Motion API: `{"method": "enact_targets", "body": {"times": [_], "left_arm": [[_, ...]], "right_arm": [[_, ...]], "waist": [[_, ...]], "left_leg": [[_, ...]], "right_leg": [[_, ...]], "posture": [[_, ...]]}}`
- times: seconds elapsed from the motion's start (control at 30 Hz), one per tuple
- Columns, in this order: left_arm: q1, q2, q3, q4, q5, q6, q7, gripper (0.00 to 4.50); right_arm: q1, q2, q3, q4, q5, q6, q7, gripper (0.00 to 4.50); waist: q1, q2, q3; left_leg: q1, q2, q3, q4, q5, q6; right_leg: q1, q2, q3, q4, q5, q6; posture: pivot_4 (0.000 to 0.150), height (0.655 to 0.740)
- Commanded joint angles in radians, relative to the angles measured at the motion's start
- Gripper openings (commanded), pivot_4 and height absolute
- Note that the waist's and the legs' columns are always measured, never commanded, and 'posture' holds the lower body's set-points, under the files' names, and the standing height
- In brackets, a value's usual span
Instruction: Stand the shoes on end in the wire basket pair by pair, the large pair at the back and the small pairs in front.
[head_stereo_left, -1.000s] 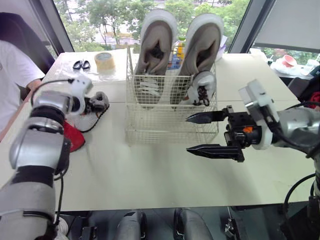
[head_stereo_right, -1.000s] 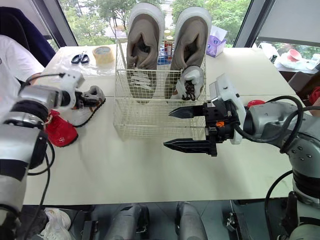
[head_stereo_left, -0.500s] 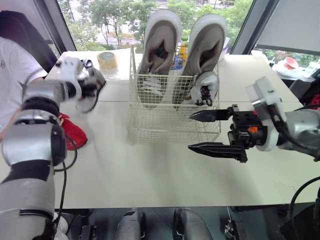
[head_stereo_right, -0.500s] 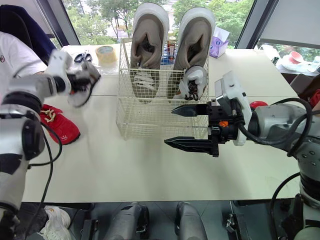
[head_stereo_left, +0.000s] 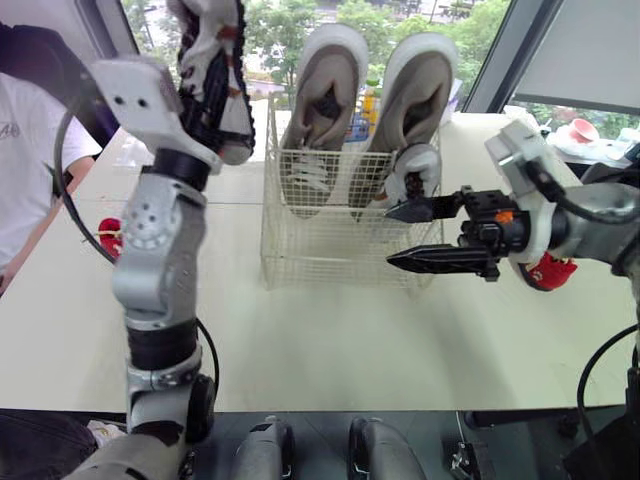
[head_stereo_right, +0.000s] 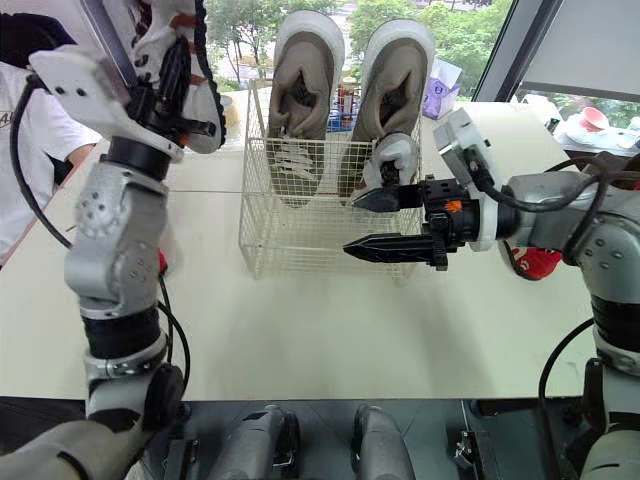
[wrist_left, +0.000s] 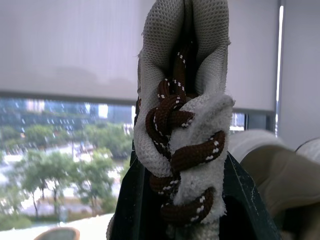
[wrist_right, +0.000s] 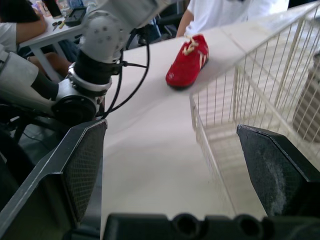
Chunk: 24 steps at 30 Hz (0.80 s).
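Observation:
My left gripper (head_stereo_left: 207, 78) is raised high to the left of the wire basket (head_stereo_left: 335, 262). It is shut on a small grey-white shoe with brown laces (wrist_left: 183, 131), held heel up. The large grey-beige pair (head_stereo_left: 322, 98) stands on end at the back of the basket. Another small grey shoe (head_stereo_left: 412, 175) stands at the basket's front right. My right gripper (head_stereo_left: 400, 236) hangs open just outside the basket's front right corner, with nothing between its fingers. One red shoe (wrist_right: 187, 67) lies on the table to the left, and a second red shoe (head_stereo_left: 546, 270) lies behind my right arm.
A person in a white shirt (head_stereo_left: 30, 160) sits at the table's left edge. A purple tissue pack (head_stereo_right: 437, 80) and bottles stand behind the basket. The white tabletop (head_stereo_left: 330, 330) lies bare in front of the basket.
My left arm has lifted the small laced shoe off the table to high beside the basket. My right gripper has moved closer to the basket's front right corner, still open.

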Motion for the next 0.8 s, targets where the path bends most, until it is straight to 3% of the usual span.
{"method": "enact_targets", "body": {"times": [0.03, 0.37, 0.53, 0.8], "left_arm": [[0.045, -0.018, -0.068, -0.07, 0.082, -0.133, 0.007, 0.24], [0.223, -0.149, -0.365, 0.035, 0.268, -0.445, -0.027, 0.24], [0.189, -0.196, -0.386, 0.209, 0.323, -0.599, -0.002, 0.24], [0.124, -0.169, -0.38, 0.463, 0.465, -0.863, 0.036, 0.24]], "right_arm": [[-0.055, -0.02, -0.005, 0.006, -0.017, 0.012, 0.041, 4.5], [-0.028, -0.066, -0.079, -0.042, 0.023, 0.12, 0.004, 4.5], [0.0, -0.094, -0.129, -0.08, 0.056, 0.162, -0.024, 4.5], [0.049, -0.161, -0.161, -0.12, 0.08, 0.178, -0.014, 4.5]], "waist": [[-0.001, 0.003, -0.002], [0.014, 0.003, -0.002], [0.025, 0.003, -0.002], [0.026, 0.004, -0.002]], "left_leg": [[0.001, 0.0, 0.0, -0.001, 0.0, 0.0], [0.001, -0.001, 0.001, -0.001, -0.001, 0.002], [0.002, 0.0, 0.001, 0.0, -0.001, 0.002], [0.001, 0.0, 0.001, 0.0, -0.002, 0.003]], "right_leg": [[0.0, 0.0, 0.0, 0.0, 0.0, 0.0], [0.001, -0.001, 0.0, -0.001, 0.0, 0.0], [0.001, -0.001, 0.0, 0.0, 0.001, -0.001], [0.0, -0.001, -0.001, -0.001, 0.001, -0.001]], "posture": [[0.15, 0.74], [0.15, 0.74], [0.15, 0.74], [0.15, 0.74]]}}
